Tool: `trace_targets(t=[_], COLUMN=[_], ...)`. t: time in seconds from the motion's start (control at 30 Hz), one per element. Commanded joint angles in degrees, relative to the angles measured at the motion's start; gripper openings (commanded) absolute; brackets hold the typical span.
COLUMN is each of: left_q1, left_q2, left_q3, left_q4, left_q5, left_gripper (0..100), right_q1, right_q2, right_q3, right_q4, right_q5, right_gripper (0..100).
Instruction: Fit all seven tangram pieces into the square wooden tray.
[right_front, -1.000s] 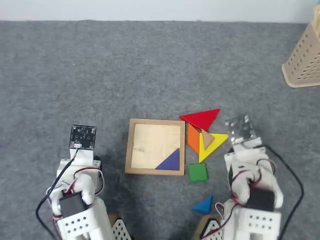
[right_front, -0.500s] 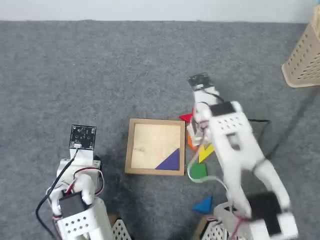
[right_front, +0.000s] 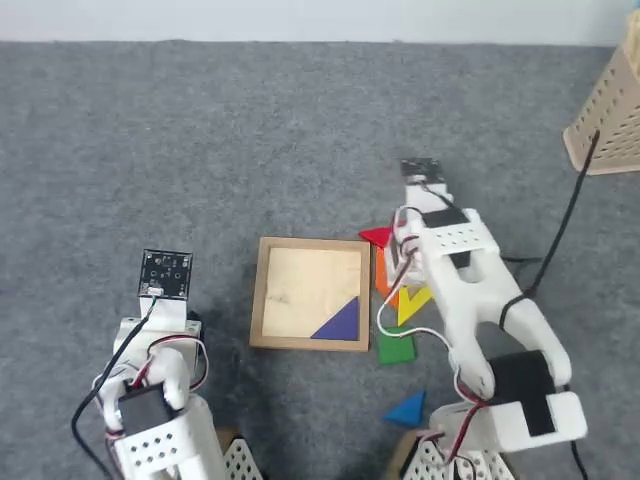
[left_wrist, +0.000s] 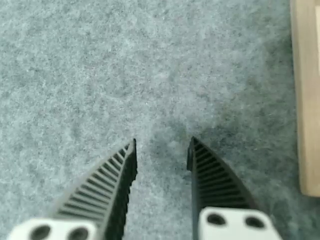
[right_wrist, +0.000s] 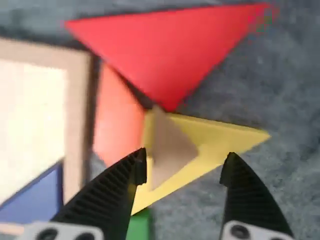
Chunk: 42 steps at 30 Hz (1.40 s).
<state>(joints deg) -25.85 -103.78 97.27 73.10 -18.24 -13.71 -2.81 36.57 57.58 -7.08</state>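
Here, right end effector spread above yellow triangle, left end effector spread over carpet.

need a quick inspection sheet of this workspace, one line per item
surface: grey carpet
job's things: tray holds only the purple triangle; red, orange, yellow, tan, green and blue pieces lie outside it
clutter: nothing seen
grippers: left gripper open over carpet; right gripper open above the yellow and tan pieces
cables: black cable beside the right arm
surroundings: slatted basket at the far edge
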Motion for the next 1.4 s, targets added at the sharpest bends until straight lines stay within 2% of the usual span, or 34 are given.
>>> trace_targets(t=[0.0,0.27,0.53,0.7,0.87,1.0,1.1,1.2,1.37], left_q1=[-0.18,-0.18,-0.18,-0.18,-0.18,-0.18,-0.18,-0.18,-0.18], left_q2=[-0.88,-0.88,-0.88,-0.88,-0.88,-0.88,-0.88,-0.88,-0.88], left_q3=[-0.75,-0.75,-0.75,-0.75,-0.75,-0.75,-0.75,-0.75,-0.75], left_q4=[0.09,0.09,0.09,0.09,0.09,0.09,0.09,0.09,0.09], left_q5=[0.26,0.26,0.26,0.26,0.26,0.26,0.26,0.26,0.26], left_gripper=[16,16,16,16,16,16,16,16,16], right_q1=[2.86,-2.59,-3.03,1.27,8.48,10.68,10.68,10.33,7.16], right_q2=[-0.84,-0.84,0.75,7.87,11.74,12.0,11.3,9.54,9.01], right_q3=[0.44,0.35,0.7,-2.11,-11.08,-17.85,-23.65,-27.52,-27.34], right_q4=[-2.42,-3.03,-5.23,-1.54,6.64,9.36,15.16,18.59,17.45], right_q5=[-3.08,-10.64,-10.81,0.53,4.66,13.01,16.79,14.77,7.03], right_gripper=[24.6,24.6,24.6,24.6,24.7,24.7,24.7,24.9,24.9])
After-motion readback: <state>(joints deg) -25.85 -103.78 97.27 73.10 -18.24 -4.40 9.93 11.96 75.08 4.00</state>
